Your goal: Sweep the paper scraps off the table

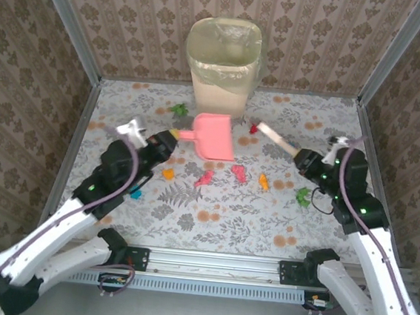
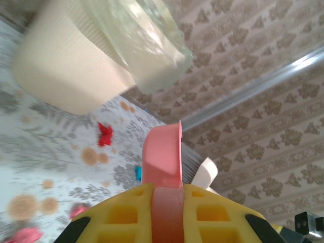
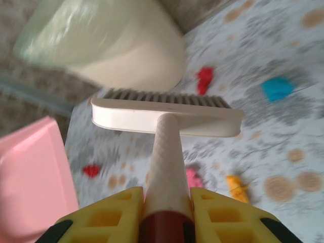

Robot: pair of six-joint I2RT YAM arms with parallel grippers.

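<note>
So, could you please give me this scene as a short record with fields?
left tool: shut on the handle of the pink plastic dustpan
right tool: shut on the handle of the white bristle brush
crumpled paper scraps: scattered loose on the floral-print table, mostly nearer than the dustpan
beige waste bin: lined with clear plastic, at the table's far edge, behind the dustpan
task state: scraps not yet swept up

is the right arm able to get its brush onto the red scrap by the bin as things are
Probably yes: the right gripper is shut on the brush, whose head is in the air, well above the red scrap, nothing between them. The bin close behind may cramp the stroke.
</note>
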